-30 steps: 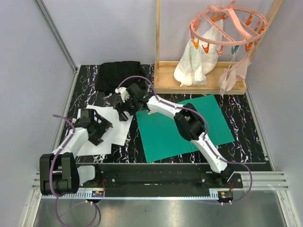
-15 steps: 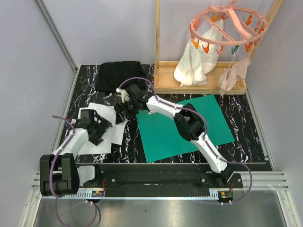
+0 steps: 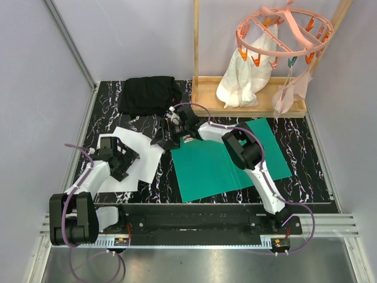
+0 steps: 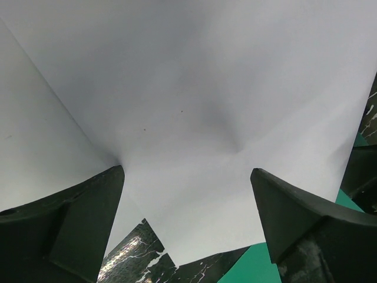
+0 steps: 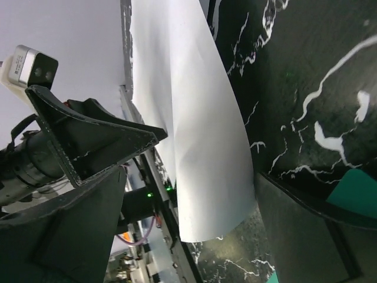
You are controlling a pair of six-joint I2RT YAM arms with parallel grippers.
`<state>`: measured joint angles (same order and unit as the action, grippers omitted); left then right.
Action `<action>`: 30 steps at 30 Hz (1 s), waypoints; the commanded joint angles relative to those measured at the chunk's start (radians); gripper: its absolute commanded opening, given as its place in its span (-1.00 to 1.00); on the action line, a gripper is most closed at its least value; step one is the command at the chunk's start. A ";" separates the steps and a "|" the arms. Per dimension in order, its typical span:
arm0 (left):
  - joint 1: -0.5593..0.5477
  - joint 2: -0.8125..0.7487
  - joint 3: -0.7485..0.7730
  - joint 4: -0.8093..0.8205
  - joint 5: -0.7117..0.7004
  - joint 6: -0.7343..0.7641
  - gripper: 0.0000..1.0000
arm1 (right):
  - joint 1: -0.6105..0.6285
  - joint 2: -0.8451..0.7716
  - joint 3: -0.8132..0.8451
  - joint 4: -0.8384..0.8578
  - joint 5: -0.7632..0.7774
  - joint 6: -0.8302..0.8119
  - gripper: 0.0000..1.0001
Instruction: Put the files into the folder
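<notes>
The black marbled table [image 3: 306, 171] fills the middle of the overhead view, its near edge in view between the arm bases. The folder [image 3: 206, 171] lies open and flat right of centre; the right arm crosses it on a diagonal and covers much of its upper half, but a metal clip shows at its upper left edge. The files [image 3: 144, 159] lie left of the folder, overlapping and skewed; the left arm covers their lower left part, so where one sheet ends and the other begins is hard to tell. At upper right a wooden rack [image 3: 206, 103] carries a pink clip hanger [image 3: 283, 29] with pale cloths, the hanger cut off by the top of the frame. A folded black cloth [image 3: 148, 94] sits at upper centre-left. The left gripper [image 3: 121, 162] is down on the sheets; its wrist camera sees almost nothing but white paper, with both fingers [image 4: 65, 230] spread wide at the lower corners, clasping nothing, and a sliver of teal at the bottom edge. The right gripper [image 3: 166, 140] sits at the sheets' upper right corner, beside the folder's upper left corner. In its wrist view a sheet curves up off the table between its widely parted fingers [image 5: 306, 236]; the jaws are not closed, and whether the paper touches the finger at lower right cannot be told.
</notes>
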<state>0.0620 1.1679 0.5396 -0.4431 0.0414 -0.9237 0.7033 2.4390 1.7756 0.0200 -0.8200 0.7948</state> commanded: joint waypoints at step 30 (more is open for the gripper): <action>0.001 -0.076 -0.020 0.004 0.005 0.031 0.94 | 0.050 -0.020 -0.128 0.603 0.018 0.376 0.99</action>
<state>0.0620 1.1202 0.5293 -0.4507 0.0483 -0.9127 0.7544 2.3924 1.5829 0.6483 -0.7685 1.2785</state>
